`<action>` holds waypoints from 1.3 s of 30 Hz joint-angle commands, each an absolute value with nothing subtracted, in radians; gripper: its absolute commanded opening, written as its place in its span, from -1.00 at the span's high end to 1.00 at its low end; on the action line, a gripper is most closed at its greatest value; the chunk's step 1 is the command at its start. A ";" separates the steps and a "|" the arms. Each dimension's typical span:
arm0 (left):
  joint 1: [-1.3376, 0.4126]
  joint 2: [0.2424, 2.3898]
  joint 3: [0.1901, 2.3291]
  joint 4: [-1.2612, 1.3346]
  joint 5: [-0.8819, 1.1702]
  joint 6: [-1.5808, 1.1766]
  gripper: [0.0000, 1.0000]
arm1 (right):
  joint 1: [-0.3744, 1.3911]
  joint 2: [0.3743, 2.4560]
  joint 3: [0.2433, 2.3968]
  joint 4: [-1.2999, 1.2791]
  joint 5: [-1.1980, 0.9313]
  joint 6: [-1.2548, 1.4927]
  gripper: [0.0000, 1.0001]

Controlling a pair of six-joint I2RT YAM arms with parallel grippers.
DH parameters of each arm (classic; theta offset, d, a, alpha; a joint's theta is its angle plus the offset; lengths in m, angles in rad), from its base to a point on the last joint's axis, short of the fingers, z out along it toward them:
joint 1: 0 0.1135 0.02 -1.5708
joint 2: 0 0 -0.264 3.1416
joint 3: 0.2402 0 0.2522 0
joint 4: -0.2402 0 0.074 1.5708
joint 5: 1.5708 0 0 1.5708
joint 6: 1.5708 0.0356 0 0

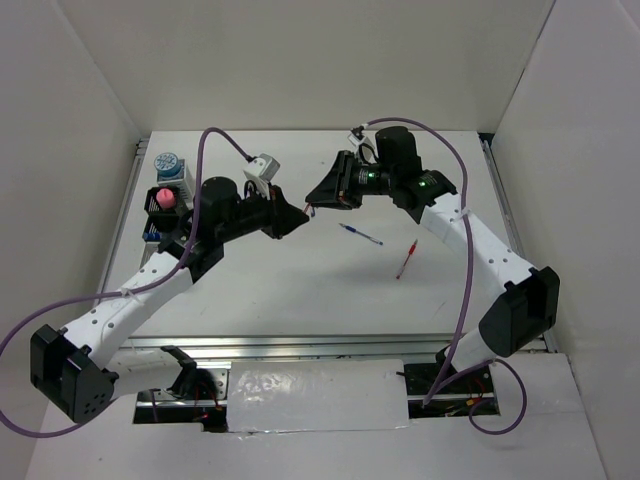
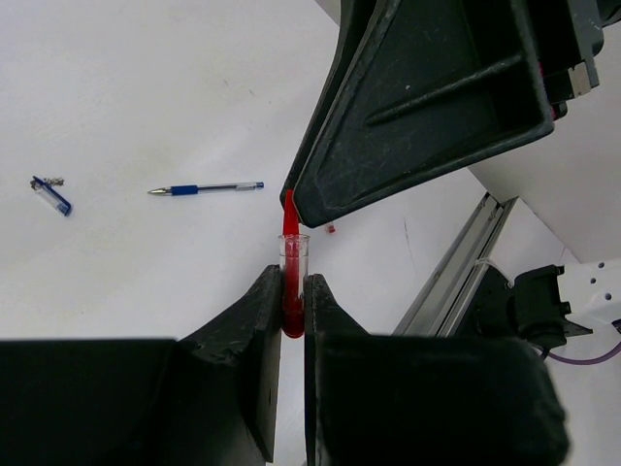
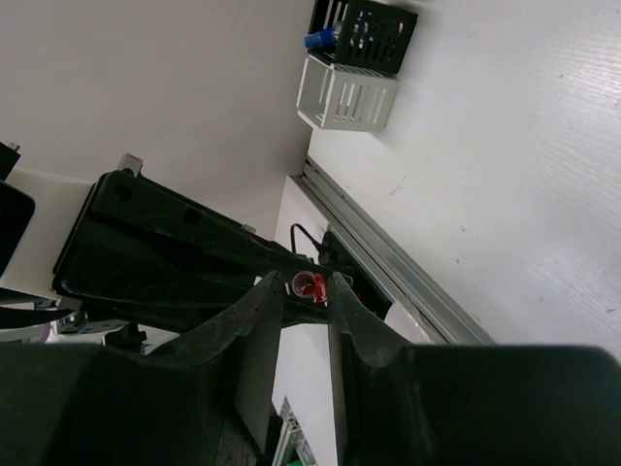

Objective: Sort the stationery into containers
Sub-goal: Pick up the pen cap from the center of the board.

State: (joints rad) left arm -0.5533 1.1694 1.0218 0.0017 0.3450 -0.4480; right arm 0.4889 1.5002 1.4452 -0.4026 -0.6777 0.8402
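My left gripper (image 1: 298, 217) (image 2: 293, 279) is shut on the short red piece (image 2: 291, 291), a red cap in a clear sleeve, held above the table's middle. My right gripper (image 1: 320, 199) (image 3: 305, 286) meets it tip to tip. Its jaws stand slightly apart on either side of the piece's free end (image 3: 310, 285), and one dark finger (image 2: 427, 107) covers the tip. The blue pen (image 1: 360, 234) (image 2: 206, 188) and red pen (image 1: 406, 259) lie on the table. A small clear blue-ended piece (image 2: 50, 194) lies apart.
The containers stand at the far left: a white slotted box (image 1: 170, 175) (image 3: 347, 94) with a round blue-white tin (image 1: 167, 162), a black mesh box (image 1: 160, 212) (image 3: 364, 31) with a pink block (image 1: 165, 198). A metal rail (image 3: 388, 262) edges the table.
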 commanded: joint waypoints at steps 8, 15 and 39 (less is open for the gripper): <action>-0.563 1.167 1.061 0.048 0.345 -0.437 1.00 | 0.505 1.496 1.440 -0.371 -0.673 0.827 0.63; -0.569 1.173 1.068 0.046 0.353 -0.439 1.00 | 0.506 1.502 1.442 -0.376 -0.663 0.810 0.78; -0.577 1.178 1.077 0.006 0.354 -0.407 0.55 | 0.529 1.483 1.445 -0.417 -0.592 0.741 1.00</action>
